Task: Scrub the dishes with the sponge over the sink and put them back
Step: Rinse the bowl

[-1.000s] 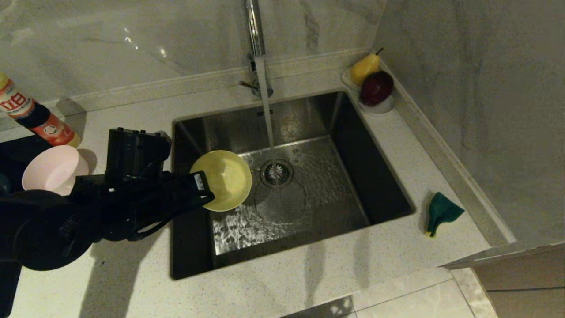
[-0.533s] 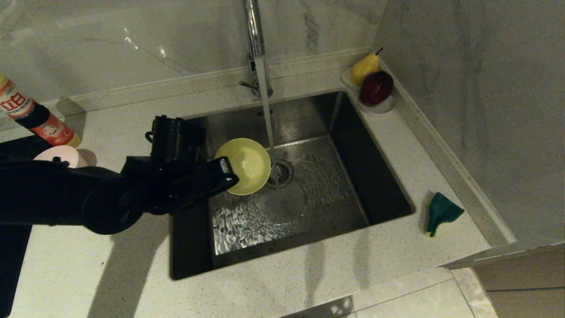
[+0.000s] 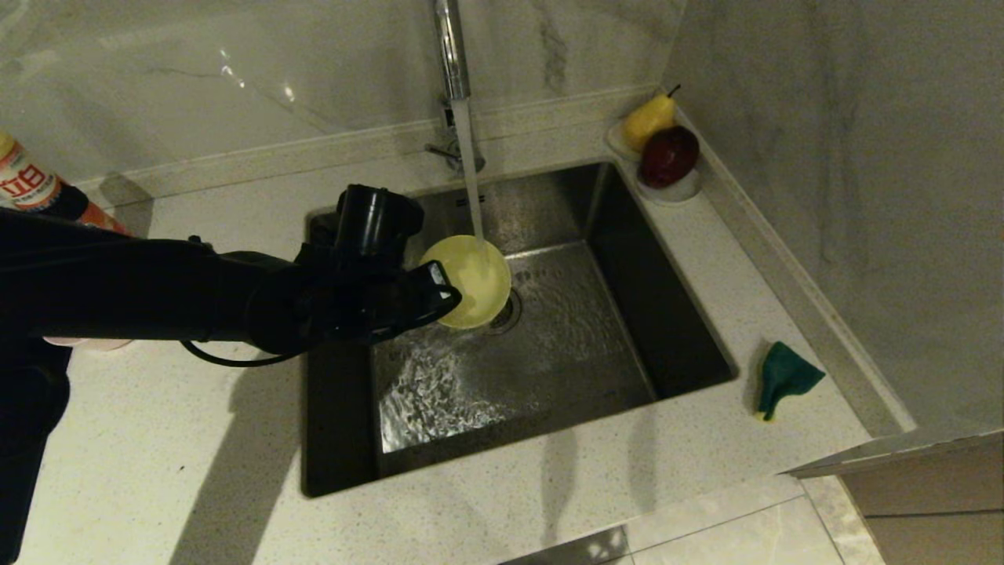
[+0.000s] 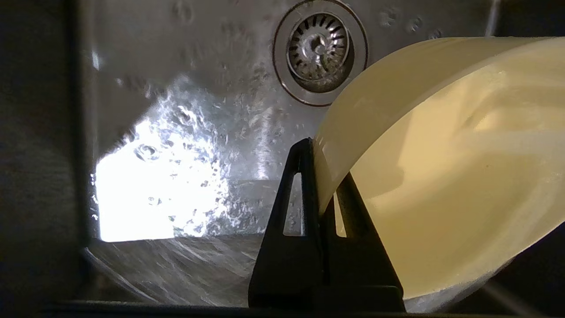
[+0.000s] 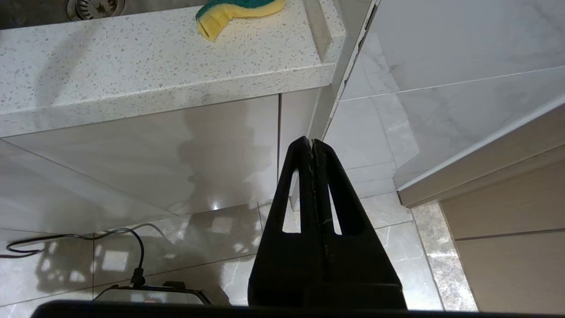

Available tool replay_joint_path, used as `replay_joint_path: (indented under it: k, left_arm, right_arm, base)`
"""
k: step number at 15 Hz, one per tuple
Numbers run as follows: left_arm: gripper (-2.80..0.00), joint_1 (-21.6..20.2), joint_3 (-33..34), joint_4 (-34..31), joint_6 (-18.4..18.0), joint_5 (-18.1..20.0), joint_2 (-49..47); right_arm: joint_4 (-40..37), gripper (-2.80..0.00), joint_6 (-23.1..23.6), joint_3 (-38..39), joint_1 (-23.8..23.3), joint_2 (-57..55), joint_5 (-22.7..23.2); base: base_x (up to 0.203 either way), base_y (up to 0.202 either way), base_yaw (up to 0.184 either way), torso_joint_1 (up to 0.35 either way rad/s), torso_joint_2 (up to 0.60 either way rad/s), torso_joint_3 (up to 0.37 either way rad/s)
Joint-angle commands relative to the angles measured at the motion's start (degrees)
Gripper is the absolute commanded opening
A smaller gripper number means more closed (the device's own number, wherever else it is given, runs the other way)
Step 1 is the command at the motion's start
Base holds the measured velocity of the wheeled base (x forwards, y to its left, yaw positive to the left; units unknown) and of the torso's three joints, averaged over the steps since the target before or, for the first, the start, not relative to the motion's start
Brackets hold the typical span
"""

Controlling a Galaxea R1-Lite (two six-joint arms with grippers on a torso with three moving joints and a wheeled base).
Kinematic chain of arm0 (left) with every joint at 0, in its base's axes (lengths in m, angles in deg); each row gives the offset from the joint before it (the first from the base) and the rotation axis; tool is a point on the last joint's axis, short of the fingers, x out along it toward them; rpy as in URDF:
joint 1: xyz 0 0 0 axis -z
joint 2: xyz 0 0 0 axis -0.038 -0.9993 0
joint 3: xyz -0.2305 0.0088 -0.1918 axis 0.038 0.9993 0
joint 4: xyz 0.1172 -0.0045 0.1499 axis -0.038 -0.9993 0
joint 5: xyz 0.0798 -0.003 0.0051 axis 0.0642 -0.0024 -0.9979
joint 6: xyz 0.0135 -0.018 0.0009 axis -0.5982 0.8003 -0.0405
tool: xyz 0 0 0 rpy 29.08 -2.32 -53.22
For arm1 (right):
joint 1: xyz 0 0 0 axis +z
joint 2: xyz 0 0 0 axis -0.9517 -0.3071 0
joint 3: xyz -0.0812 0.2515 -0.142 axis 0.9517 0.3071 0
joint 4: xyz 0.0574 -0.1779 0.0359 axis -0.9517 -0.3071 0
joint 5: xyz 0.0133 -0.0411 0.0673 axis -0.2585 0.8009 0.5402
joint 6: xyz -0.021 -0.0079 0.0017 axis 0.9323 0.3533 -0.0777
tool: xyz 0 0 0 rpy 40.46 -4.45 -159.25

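The left gripper [image 4: 318, 145] has its jaws pinched tight on the rim of the yellow bowl [image 3: 473, 281], holding it tilted over the middle of the sink [image 3: 627, 235], right under the stream of water [image 3: 469, 180] falling from the tap [image 3: 449, 47]. The drain strainer [image 4: 317, 44] lies just beyond the bowl's edge. The sponge [image 3: 782, 378] lies crumpled, green face up, on the surface near the sink's front right corner. A pear [image 3: 649, 118] and a dark red fruit [image 3: 668, 155] sit on saucers at the far right corner. The right gripper [image 5: 312, 143] hangs below the surface's front edge, jaws pressed together on nothing.
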Motion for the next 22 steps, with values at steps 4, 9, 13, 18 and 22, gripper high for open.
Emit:
replay_joint_path:
  k: [4,9,13,18,22]
  left_arm:
    - [-2.80,0.0,-3.2,-2.4,3.2,2.6,-2.1]
    - [-2.80,1.6,-1.8,-4.0,5.7,3.3,-0.2]
    - [-2.80,1.8,-1.8,-8.5,7.9,6.3,1.4]
    - [-2.80,1.8,-0.5,-8.9,8.3,6.3,2.6]
    - [-2.80,1.3,1.2,-8.4,7.1,2.3,4.8]
  right_arm:
    - [0.0,-2.80,0.0,0.0,0.0,-0.1,0.0]
    - [0.0,-2.80,0.0,0.0,0.0,-0.2,0.0]
    - [0.0,-2.80,0.0,0.0,0.0,-0.2,0.0]
    - [0.0,-2.80,0.0,0.0,0.0,-0.1,0.0]
    - [0.0,-2.80,0.0,0.0,0.0,-0.2,0.0]
  base:
    - [0.000,0.000,0.000,0.000,0.00,0.000]
    - [0.000,0.000,0.000,0.000,0.00,0.000]
    - [0.000,0.000,0.000,0.000,0.00,0.000]
    - [0.000,0.000,0.000,0.000,0.00,0.000]
    - [0.000,0.000,0.000,0.000,0.00,0.000]
